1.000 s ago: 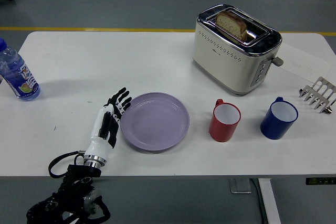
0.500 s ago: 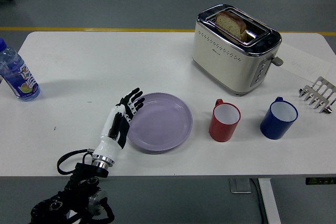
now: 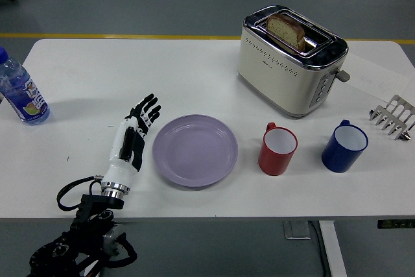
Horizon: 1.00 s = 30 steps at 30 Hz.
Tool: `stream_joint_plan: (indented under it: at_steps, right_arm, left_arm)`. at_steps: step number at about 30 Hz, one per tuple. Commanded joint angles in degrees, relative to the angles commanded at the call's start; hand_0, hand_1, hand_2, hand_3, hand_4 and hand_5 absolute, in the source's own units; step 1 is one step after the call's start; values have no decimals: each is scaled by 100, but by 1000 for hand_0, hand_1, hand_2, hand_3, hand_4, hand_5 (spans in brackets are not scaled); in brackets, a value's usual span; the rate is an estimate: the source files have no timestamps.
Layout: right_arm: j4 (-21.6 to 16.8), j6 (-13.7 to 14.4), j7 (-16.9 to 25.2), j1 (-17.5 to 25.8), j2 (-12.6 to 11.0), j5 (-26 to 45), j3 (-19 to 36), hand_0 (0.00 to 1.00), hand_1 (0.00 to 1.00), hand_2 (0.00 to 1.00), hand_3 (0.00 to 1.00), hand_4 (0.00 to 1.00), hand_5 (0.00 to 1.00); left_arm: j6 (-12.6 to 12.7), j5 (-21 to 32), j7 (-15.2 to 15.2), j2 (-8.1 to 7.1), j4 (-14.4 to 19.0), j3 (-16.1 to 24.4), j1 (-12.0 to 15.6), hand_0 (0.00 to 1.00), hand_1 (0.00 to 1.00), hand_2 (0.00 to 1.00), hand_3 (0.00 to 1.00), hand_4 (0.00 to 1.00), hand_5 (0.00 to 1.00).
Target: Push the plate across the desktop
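Now the robot's left hand (image 3: 133, 135), black-fingered with a white back, lies low over the white table (image 3: 97, 76), its arm coming in from the lower left corner. Its fingers (image 3: 148, 108) are stretched out straight and slightly fanned, pointing away from the robot; they grip nothing. Just to the right of the hand sits the round lavender plastic plate (image 3: 195, 150), empty and flat on the table. A narrow strip of bare tabletop shows between the hand's right edge and the plate's left rim, so the two are apart, not touching.

Further right of the hand, beyond the plate, stands a red mug with a white inside (image 3: 278, 149), upright, near the plate's right rim but clear of it. Beyond the mug, further right again, stands a dark blue mug (image 3: 344, 146), also upright, its handle turned toward the far side. Past both mugs, near the table's right edge, lies a small metal toast rack (image 3: 392, 117).

Ahead of the hand and off to its right, toward the table's far side, stands a cream and chrome two-slot toaster (image 3: 288, 63) with a slice of brown bread (image 3: 287, 30) sticking up out of one slot.

Well to the left of the hand, at the table's left edge, stands a clear plastic water bottle with a blue cap and a coloured label (image 3: 21, 92).
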<state>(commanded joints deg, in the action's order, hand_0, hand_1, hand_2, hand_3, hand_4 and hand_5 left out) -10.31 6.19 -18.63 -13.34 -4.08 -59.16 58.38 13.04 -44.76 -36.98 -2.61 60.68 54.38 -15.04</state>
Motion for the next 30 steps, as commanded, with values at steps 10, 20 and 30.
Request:
stream_joint_plan:
  at_steps: [10, 20, 30]
  right_arm:
    - [0, 6, -7, -26, -16, -45, 52, 530, 500, 597, 550, 253, 198]
    - [0, 1, -16, -31, -14, -102, 107, 531, 501, 596, 550, 253, 198]
    - [0, -6, -38, -1, -10, -185, 180, 531, 501, 596, 550, 253, 197]
  left_arm:
    - [-235, -428, 526, -585, 72, 1392, 237, 720, 722, 742, 664, 512, 998]
    - [-758, 158, 1359, -1080, 92, 2475, 455, 716, 718, 739, 669, 510, 998]
    - [-2163, 1482, 3230, -1117, 164, 3531, 748, 692, 713, 721, 678, 517, 998]
